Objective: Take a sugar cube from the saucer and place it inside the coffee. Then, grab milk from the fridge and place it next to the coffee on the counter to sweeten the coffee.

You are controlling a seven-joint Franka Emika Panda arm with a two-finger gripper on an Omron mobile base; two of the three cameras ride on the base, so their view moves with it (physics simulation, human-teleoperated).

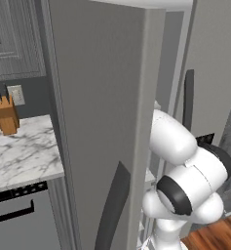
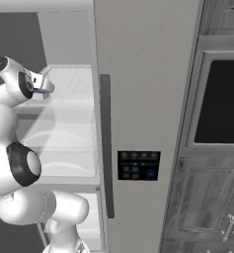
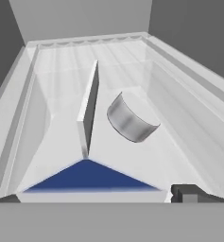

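Observation:
The fridge (image 1: 102,97) stands with its left door swung open, and my arm reaches in over its white shelves (image 2: 69,128). In the hand view the milk (image 3: 87,142) is very close: a white carton with a gabled ridge, a grey round cap and a blue triangle on its near face. My gripper (image 3: 97,197) is open, its dark fingertips (image 3: 189,193) wide apart on either side of the carton and not touching it. From the right base view the hand (image 2: 39,84) sits at upper-shelf height. The counter (image 1: 19,151) lies to the fridge's left. The coffee, saucer and sugar cube are out of view.
A wooden knife block (image 1: 5,114) stands on the counter by the wall, above a grey appliance front (image 1: 14,215). The fridge's shut right door carries a dark control panel (image 2: 138,165). A wall oven (image 2: 222,99) and grey cabinets stand further right.

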